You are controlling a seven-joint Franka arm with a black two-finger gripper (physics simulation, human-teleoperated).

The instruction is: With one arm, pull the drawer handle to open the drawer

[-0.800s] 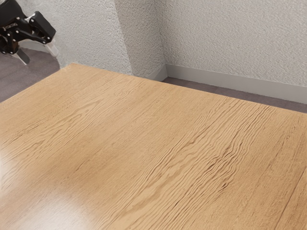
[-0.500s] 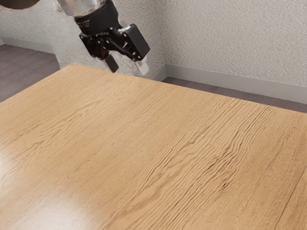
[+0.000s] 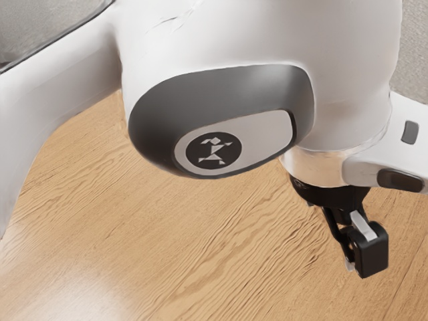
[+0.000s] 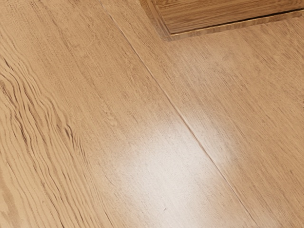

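1. Jaws: released or clenched cannot be told. Gripper [image 3: 362,242] partly masked by its own housing in the exterior view, low at that view's right, hanging well above the table [image 3: 134,234].
2. Arm [image 3: 254,67]: very close to the exterior camera, covering most of that view's upper part, with the wrist bent down toward the tabletop.
3. Task object: corner of a wooden body [image 4: 223,16] standing on the table, away from the bare patch under the hand in the wrist view. Judged to be the drawer unit; a dark line along it judged to be the gap of a drawer front. Position of the drawer handle cannot be told from this corner, nor whether the drawer is open or shut.
4. Step in hand: approach. No contact with the wooden body; grasp and pull not yet begun, so the task is judged to be at an early stage.
5. Next move calls for:
   - carrying the hand across the table toward the wooden body;
   - bringing the drawer handle into the wrist view;
   - setting the jaws across the handle, wide enough to pass either side of it;
   - closing firmly, then pulling straight along the drawer's line of travel.
6. Caution: ample clearance over the tabletop. Keep height during the traverse, and avoid striking the corner of the wooden body.
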